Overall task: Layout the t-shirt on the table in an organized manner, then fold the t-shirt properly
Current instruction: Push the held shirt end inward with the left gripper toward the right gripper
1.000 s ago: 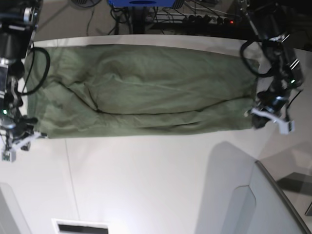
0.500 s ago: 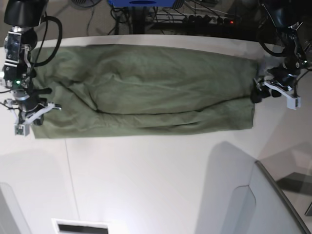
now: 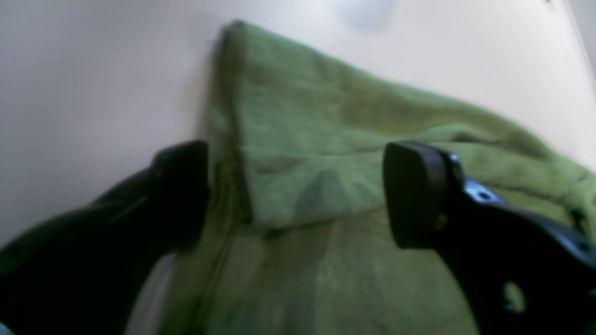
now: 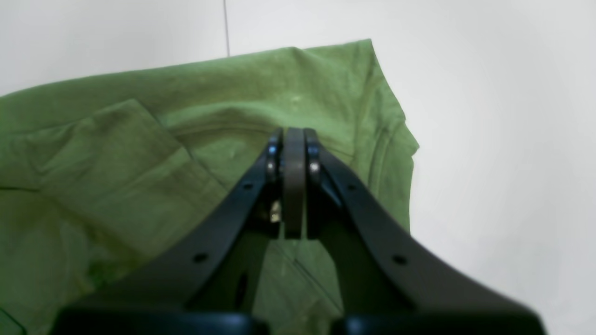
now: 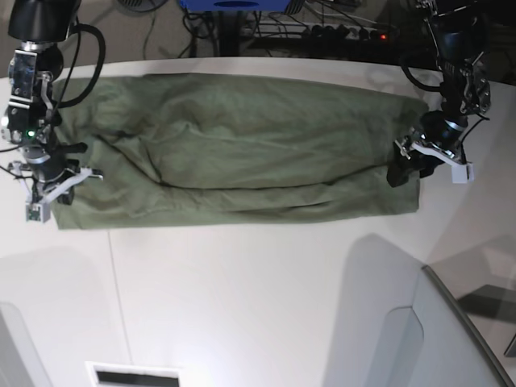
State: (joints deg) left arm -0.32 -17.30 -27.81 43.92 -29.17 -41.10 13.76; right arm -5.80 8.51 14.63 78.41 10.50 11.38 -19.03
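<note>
The olive-green t-shirt [image 5: 242, 145] lies as a long, wrinkled band across the far half of the white table [image 5: 242, 298]. At its right end my left gripper [image 5: 427, 165] stands open. In the left wrist view a folded corner of the t-shirt [image 3: 298, 139] lies between the spread black fingers [image 3: 414, 190] of the left gripper [image 3: 298, 195]. At the shirt's left end my right gripper [image 5: 55, 192] is shut. In the right wrist view the right gripper [image 4: 293, 137] hovers over the t-shirt [image 4: 139, 177] near a curved neck seam, with no cloth seen between its fingers.
A grey angled panel [image 5: 403, 322] takes up the near right of the table. Cables and a power strip [image 5: 339, 32] lie past the curved far edge. A thin dark seam [image 5: 117, 298] runs down the table, and a dark slot [image 5: 133, 376] sits at the near edge.
My left gripper opened, left the shirt's near right corner and came inward over its right edge. My right gripper moved from the near left corner onto the cloth, staying shut.
</note>
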